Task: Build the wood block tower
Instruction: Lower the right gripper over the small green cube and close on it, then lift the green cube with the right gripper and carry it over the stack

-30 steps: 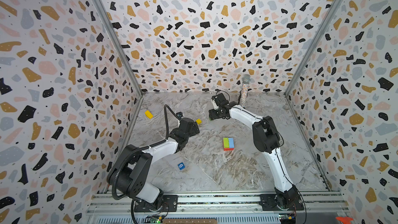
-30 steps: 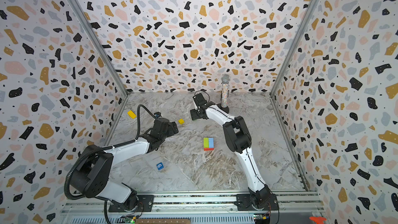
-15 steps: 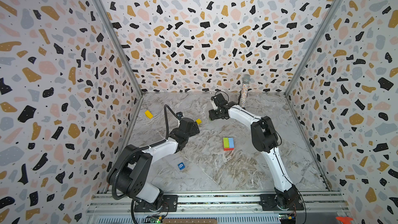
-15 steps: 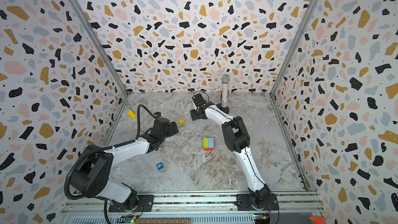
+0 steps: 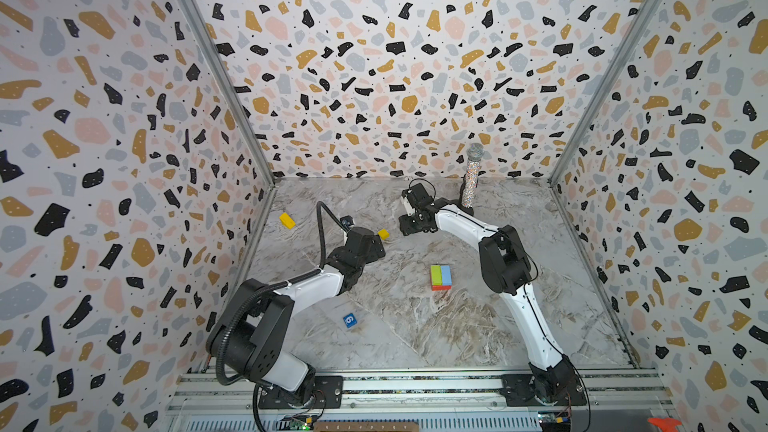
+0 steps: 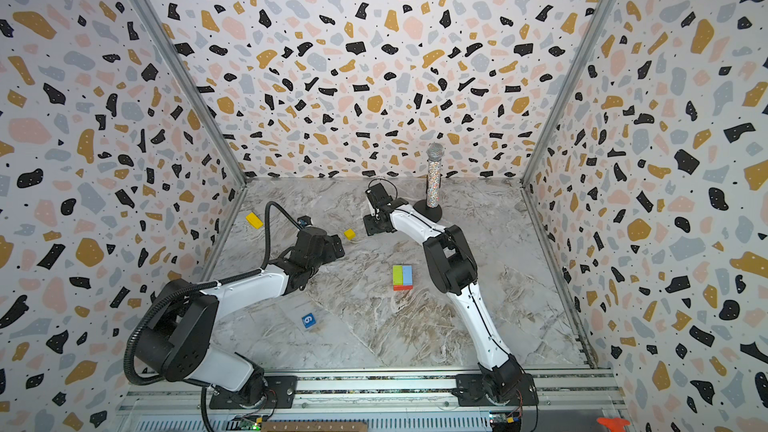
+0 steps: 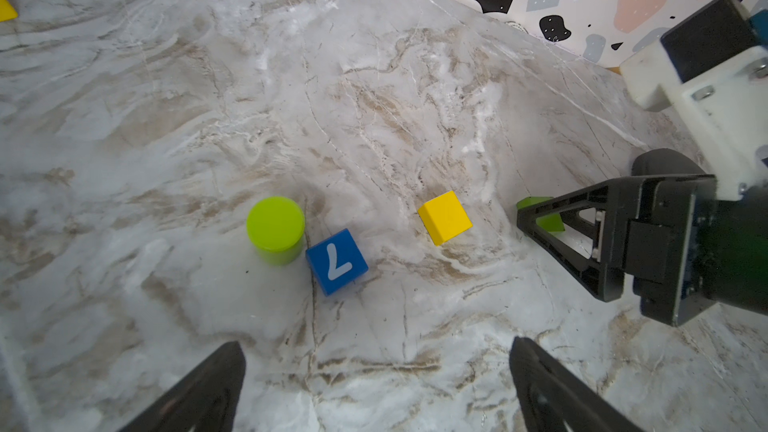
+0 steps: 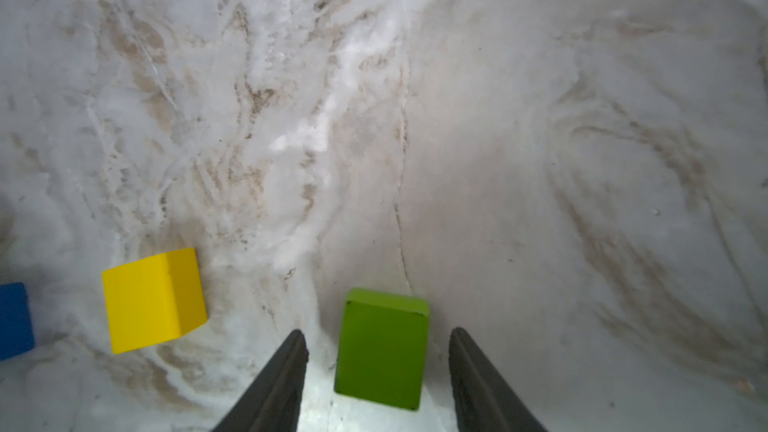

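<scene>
The step in hand looks like a pickup. The right gripper [image 8: 378, 334] straddles a green block [image 8: 380, 367] lying on the counter [image 5: 415, 326] towards the back, near the glittery microphone [image 5: 471, 176]. Its jaws stand apart with a gap showing on each side, so nothing is grasped yet. The left gripper [image 7: 376, 363] hangs spread wide and empty, just short of a lime cylinder [image 7: 275, 228], a blue cube [image 7: 336, 261] marked 7 and a yellow cube [image 7: 444, 217]. The tower [image 5: 440, 277] is barely begun: green and light blue bricks side by side on a red one, mid-counter, well apart from both grippers. Next, I judge, the right jaws must pinch the block's flat sides squarely, then lift it across without nudging the yellow cube.
</scene>
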`<state>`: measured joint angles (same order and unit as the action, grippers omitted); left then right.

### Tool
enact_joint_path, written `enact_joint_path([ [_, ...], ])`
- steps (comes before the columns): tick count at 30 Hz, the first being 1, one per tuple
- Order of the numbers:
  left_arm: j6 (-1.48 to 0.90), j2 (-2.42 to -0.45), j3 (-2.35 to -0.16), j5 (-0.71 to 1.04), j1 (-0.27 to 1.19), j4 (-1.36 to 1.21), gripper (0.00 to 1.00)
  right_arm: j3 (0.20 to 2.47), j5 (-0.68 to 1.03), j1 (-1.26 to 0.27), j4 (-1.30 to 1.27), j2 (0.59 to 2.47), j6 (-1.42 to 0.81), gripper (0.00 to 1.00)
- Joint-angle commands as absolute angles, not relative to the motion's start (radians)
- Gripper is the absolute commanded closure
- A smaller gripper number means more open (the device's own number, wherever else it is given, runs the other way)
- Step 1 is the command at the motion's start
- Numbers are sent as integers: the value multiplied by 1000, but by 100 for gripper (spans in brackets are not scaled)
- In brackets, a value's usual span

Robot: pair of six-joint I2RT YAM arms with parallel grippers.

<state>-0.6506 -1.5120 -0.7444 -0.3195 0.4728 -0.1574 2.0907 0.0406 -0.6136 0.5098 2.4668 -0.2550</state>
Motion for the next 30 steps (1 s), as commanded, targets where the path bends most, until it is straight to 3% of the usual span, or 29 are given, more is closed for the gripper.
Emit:
enact_joint_path([
  [1, -654, -1503, -741, -323, 469, -176, 0, 2139, 40, -619, 538, 2466, -246, 45],
  [30, -652, -1503, -746, -320, 469, -169, 0, 2126, 24, -631, 557, 2439, -243, 66],
])
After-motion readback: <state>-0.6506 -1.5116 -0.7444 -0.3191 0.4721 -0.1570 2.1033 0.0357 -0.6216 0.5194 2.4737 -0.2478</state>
